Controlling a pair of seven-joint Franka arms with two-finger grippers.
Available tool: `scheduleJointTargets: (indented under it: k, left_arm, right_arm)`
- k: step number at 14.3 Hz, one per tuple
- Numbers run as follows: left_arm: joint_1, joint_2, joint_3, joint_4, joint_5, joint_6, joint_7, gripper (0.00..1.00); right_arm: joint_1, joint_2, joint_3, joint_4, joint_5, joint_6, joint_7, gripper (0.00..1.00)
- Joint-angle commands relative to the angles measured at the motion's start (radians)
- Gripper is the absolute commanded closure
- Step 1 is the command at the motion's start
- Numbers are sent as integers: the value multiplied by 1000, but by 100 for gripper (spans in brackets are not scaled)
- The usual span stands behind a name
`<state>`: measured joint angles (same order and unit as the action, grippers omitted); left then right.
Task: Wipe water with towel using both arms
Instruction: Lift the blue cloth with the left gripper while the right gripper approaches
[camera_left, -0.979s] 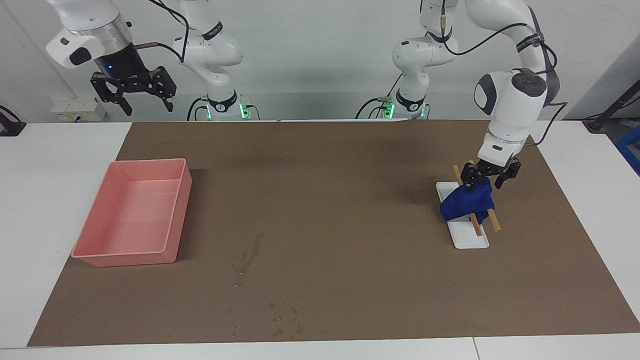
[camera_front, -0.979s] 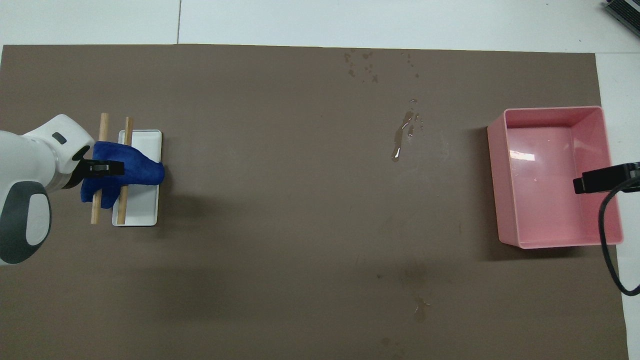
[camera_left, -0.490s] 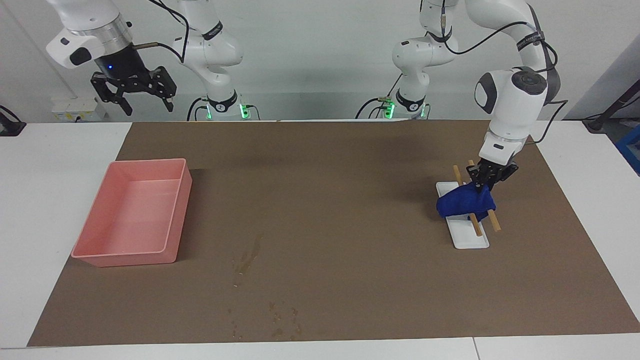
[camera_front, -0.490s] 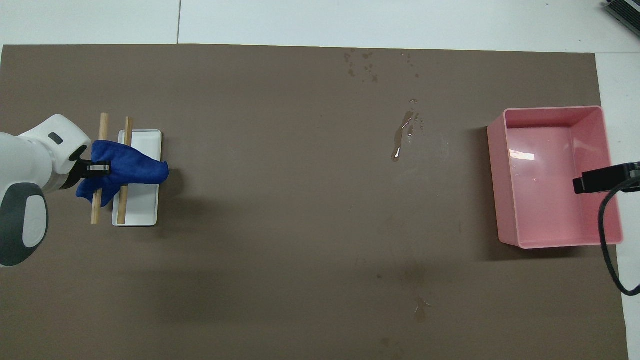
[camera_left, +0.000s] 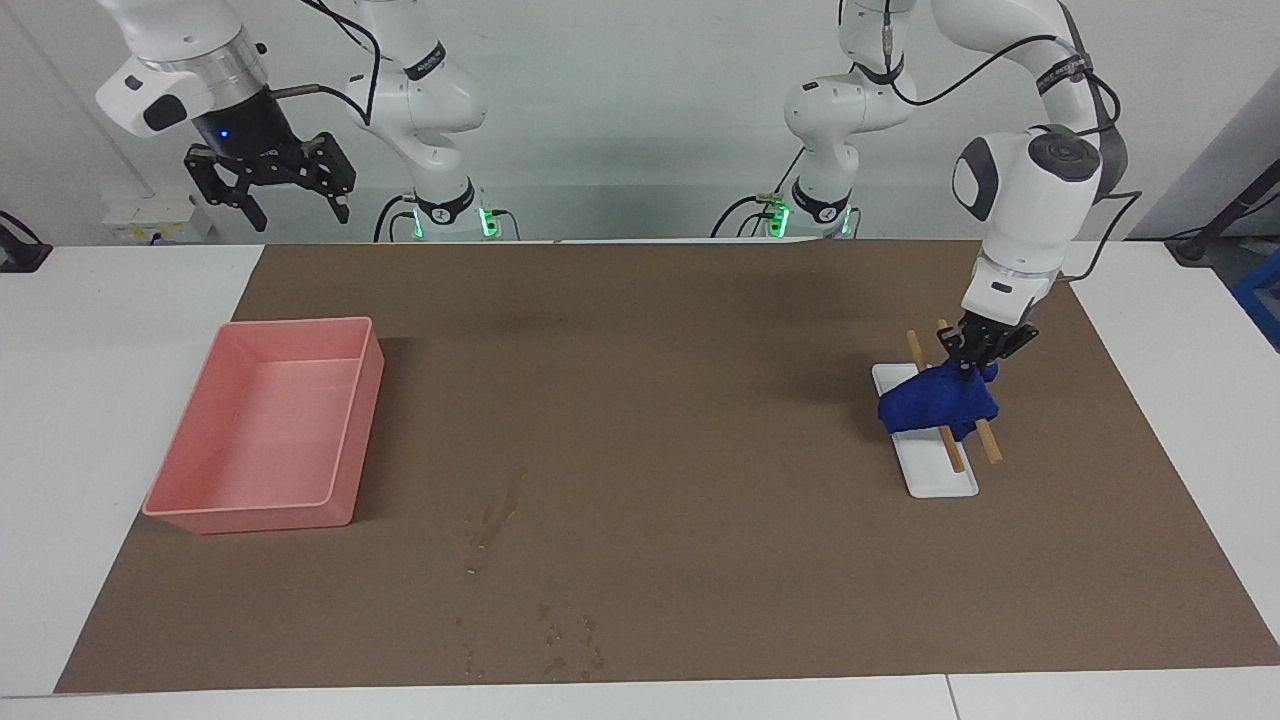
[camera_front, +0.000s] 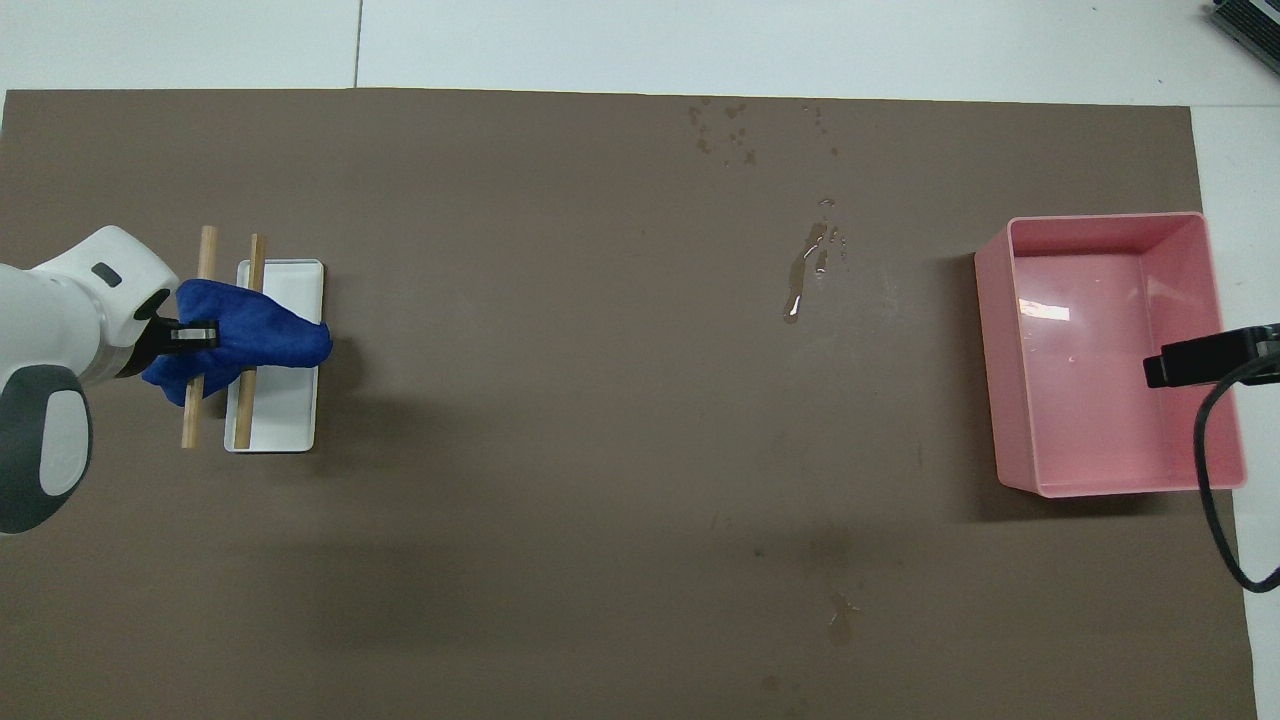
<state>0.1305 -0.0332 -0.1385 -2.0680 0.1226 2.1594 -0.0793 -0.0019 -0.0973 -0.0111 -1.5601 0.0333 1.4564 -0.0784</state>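
Note:
The blue towel (camera_left: 937, 403) hangs over two wooden rods (camera_left: 988, 441) above a small white tray (camera_left: 938, 477), toward the left arm's end of the mat; it also shows in the overhead view (camera_front: 250, 342). My left gripper (camera_left: 976, 355) is shut on the towel's upper edge and shows in the overhead view (camera_front: 185, 336) too. The water (camera_left: 498, 512) is a thin glossy streak on the brown mat, with drops (camera_left: 560, 640) farther from the robots; the streak shows in the overhead view (camera_front: 806, 262). My right gripper (camera_left: 270, 180) is open, waiting high up at the right arm's end.
A pink tray (camera_left: 330, 500) stands on the mat toward the right arm's end, also in the overhead view (camera_front: 1010, 330). The brown mat (camera_left: 680, 380) covers most of the white table. A faint damp mark (camera_front: 838, 610) lies nearer to the robots.
My left gripper has closed on the towel and lifted its upper edge slightly. The right arm has barely moved.

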Motion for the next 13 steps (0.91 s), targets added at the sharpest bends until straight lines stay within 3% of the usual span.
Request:
scheduleJointTargets:
  k: [1,6,10,13]
  left_arm:
    - [-11,1,2,153,-45,-203,-68,100]
    - [-18,-8,-19,356,-357,-467,-579,100]
    - [-19,-27,-108,361,-564,-457,-1174,100]
    - [-25,-31,-186,358,-679,-368,-1480,100]
  right_arm:
    - [3,-18,2,-17,2,15,-21,0]
    - [17,-19,11,-17,51,4,-61,0]
    - [34,-21,48,-18,63,12,-208,0]
    - [69,-27,88,-27,66,51,-263,0]
